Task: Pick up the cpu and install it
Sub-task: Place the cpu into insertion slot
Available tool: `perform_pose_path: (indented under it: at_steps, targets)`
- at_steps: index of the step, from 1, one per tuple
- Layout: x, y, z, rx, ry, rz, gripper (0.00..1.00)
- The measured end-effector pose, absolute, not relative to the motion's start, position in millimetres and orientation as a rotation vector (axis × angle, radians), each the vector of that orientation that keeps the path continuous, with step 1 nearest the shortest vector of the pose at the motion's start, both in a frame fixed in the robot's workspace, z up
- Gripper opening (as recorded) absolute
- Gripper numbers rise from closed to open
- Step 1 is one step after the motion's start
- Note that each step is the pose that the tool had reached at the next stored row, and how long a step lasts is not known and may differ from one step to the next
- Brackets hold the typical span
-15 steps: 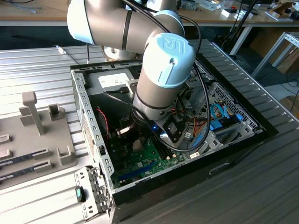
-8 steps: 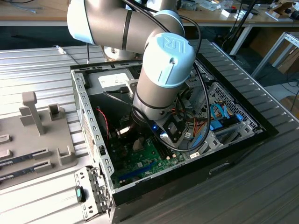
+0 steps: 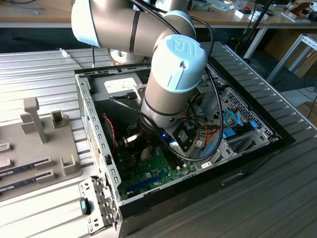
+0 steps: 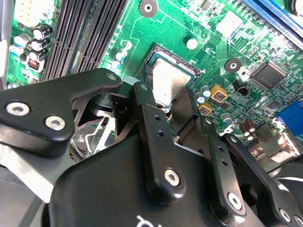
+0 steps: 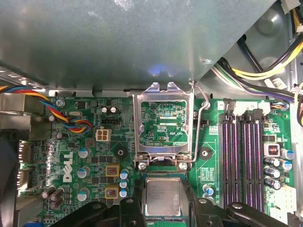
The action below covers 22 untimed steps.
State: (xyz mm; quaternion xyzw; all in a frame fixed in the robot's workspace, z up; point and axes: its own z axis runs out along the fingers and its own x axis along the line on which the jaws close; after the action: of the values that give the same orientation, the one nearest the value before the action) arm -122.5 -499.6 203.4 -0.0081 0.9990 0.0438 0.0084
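**Now: cpu [image 4: 169, 78] gripped, seating is the risk**

Ext. view: we see the arm [image 3: 173, 84] angled down into the open pc case [image 3: 94, 124], wrist low over the motherboard [image 3: 148, 171].

Second wrist view: our gripper [image 4: 166, 98] is narrow, clamped on the cpu, which lies at the socket [image 4: 154, 49].

First wrist view: cpu [image 5: 162, 195] sits between the fingers [image 5: 136, 215]. The load plate [image 5: 138, 123] stands open just ahead of them, w/ the lever [image 5: 207, 105] beside it.

Risk, we judge: if the chip is skewed, pressing could bend socket pins. Creeping fwd could knock the plate.
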Motion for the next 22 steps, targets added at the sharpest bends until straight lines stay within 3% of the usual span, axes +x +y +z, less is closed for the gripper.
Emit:
perform_pose_path:
  at_steps: [22]
  targets:
    - [-121.7, -504.5, 204.9, -0.162, 3.122, 0.137, 0.41]
